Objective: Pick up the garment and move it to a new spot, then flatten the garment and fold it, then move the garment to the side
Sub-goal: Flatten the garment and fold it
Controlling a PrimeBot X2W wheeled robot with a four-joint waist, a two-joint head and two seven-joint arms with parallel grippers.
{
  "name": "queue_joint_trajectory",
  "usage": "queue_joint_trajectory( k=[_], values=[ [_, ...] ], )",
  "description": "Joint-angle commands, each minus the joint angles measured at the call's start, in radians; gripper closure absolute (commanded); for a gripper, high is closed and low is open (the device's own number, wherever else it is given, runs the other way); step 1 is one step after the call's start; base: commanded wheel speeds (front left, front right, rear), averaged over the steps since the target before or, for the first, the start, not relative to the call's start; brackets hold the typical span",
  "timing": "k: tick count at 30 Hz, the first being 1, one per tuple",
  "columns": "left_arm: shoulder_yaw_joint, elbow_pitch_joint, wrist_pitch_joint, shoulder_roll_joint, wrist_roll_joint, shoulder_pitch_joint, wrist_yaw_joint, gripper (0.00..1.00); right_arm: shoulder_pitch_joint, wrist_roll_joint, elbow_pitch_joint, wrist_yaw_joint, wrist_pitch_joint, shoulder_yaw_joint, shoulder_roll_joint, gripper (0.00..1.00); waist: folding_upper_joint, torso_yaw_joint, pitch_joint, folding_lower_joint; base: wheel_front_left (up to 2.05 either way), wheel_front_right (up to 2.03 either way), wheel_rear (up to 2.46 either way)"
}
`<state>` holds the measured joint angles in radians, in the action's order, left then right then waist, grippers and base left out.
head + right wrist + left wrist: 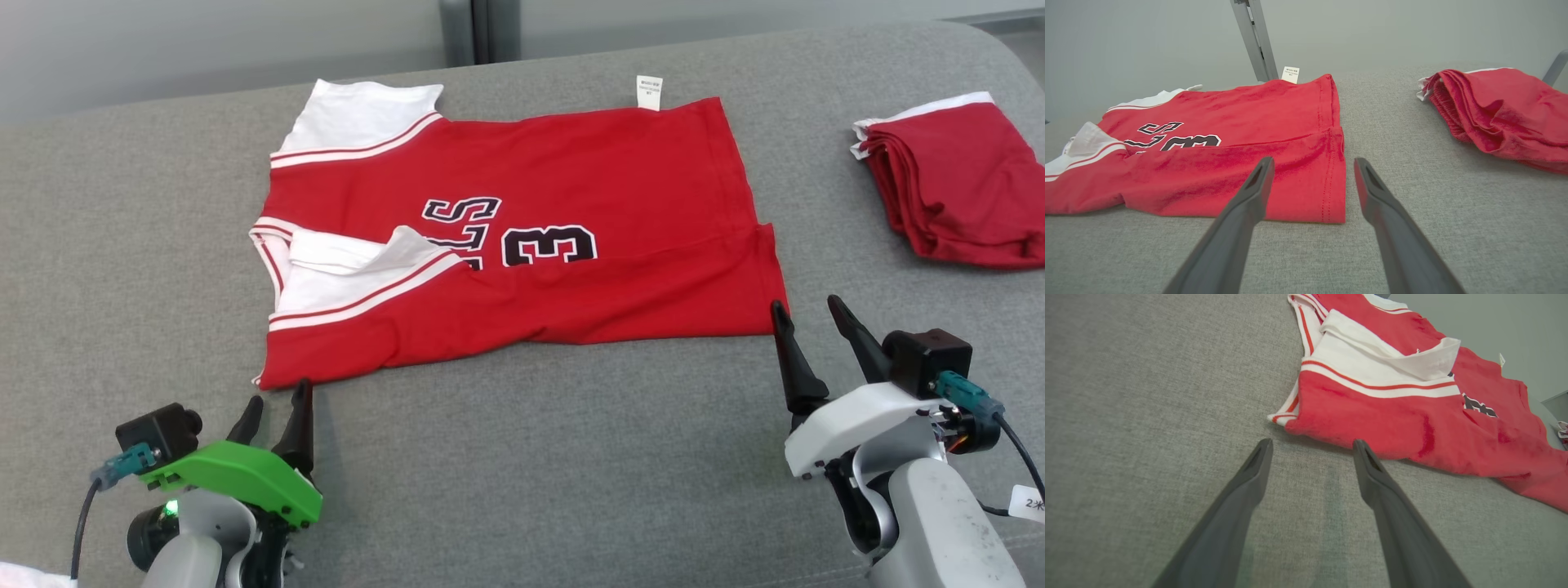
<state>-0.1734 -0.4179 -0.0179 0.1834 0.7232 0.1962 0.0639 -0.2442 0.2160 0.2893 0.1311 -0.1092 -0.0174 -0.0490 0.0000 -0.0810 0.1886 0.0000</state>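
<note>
Flanking the near edge of the red jersey point(522, 237), the left gripper point(279, 392) and right gripper point(806, 302) are held spread, empty; beyond its hem, a folded red garment point(1498, 110) is shown by the right wrist view.

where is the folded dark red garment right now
In the head view the folded dark red garment lies at the far right of the grey fabric surface, apart from the spread red jersey.
</note>
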Motion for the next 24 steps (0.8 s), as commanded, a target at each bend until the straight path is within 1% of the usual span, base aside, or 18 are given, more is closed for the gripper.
queue_joint_trajectory(
  k=[1, 5, 6, 7, 8, 9, 10, 11, 15, 19, 23, 24],
  values=[
    [0.010, -0.005, -0.004, -0.008, 0.021, 0.031, 0.000, 0.00, -0.001, 0.001, -0.006, -0.001, 0.006, 0.001, -0.003, 0.00, 0.0000, -0.015, 0.024, 0.0000, 0.00, 0.00, 0.00],
    [0.031, -0.022, -0.007, -0.027, 0.064, 0.062, 0.009, 0.00, -0.015, 0.003, -0.003, -0.001, 0.016, 0.004, -0.003, 0.00, 0.0000, -0.027, 0.046, 0.0000, 0.00, 0.00, 0.00],
    [0.040, -0.028, -0.001, -0.031, 0.073, 0.075, 0.008, 0.04, -0.018, 0.005, 0.003, -0.001, 0.019, 0.004, -0.003, 0.00, 0.0000, -0.031, 0.053, 0.0000, 0.00, 0.00, 0.00],
    [0.045, -0.031, 0.005, -0.031, 0.076, 0.084, 0.009, 0.32, -0.021, 0.007, 0.008, -0.001, 0.017, 0.002, -0.003, 0.00, 0.0000, -0.032, 0.057, 0.0000, 0.00, 0.00, 0.00],
    [0.053, -0.036, 0.014, -0.032, 0.082, 0.093, 0.007, 0.55, -0.026, 0.012, 0.015, -0.001, 0.020, 0.000, -0.003, 0.00, 0.0000, -0.033, 0.062, 0.0000, 0.00, 0.00, 0.00],
    [0.056, -0.041, 0.022, -0.032, 0.082, 0.098, 0.006, 0.66, -0.032, 0.017, 0.022, -0.001, 0.022, -0.001, -0.003, 0.00, 0.0000, -0.034, 0.065, 0.0000, 0.00, 0.00, 0.00],
    [0.060, -0.046, 0.032, -0.034, 0.084, 0.105, 0.007, 0.82, -0.040, 0.018, 0.032, -0.001, 0.023, -0.002, -0.003, 0.00, 0.0000, -0.034, 0.068, 0.0000, 0.00, 0.00, 0.00],
    [0.061, -0.050, 0.041, -0.035, 0.084, 0.110, 0.008, 1.00, -0.046, 0.019, 0.041, -0.001, 0.024, -0.002, -0.003, 0.00, 0.0000, -0.034, 0.071, 0.0000, 0.00, 0.00, 0.00],
    [0.059, -0.052, 0.086, -0.033, 0.071, 0.127, 0.022, 1.00, -0.081, 0.028, 0.103, -0.001, 0.035, -0.005, -0.003, 0.00, 0.0000, -0.025, 0.080, 0.0000, 0.00, 0.00, 0.00],
    [0.047, -0.050, 0.111, -0.044, 0.070, 0.133, 0.034, 1.00, -0.127, 0.021, 0.189, -0.001, 0.040, -0.018, -0.003, 0.00, 0.0000, -0.007, 0.086, 0.0000, 0.00, 0.00, 0.00],
    [0.034, -0.045, 0.131, -0.051, 0.073, 0.133, 0.043, 1.00, -0.168, 0.028, 0.271, -0.001, 0.059, -0.004, -0.003, 0.00, 0.0000, 0.010, 0.086, 0.0000, 0.00, 0.00, 0.00],
    [0.031, -0.043, 0.136, -0.052, 0.074, 0.132, 0.045, 1.00, -0.179, 0.027, 0.293, -0.001, 0.068, 0.003, -0.004, 0.15, 0.0000, 0.014, 0.085, 0.0000, 0.00, 0.00, 0.00]
  ],
)
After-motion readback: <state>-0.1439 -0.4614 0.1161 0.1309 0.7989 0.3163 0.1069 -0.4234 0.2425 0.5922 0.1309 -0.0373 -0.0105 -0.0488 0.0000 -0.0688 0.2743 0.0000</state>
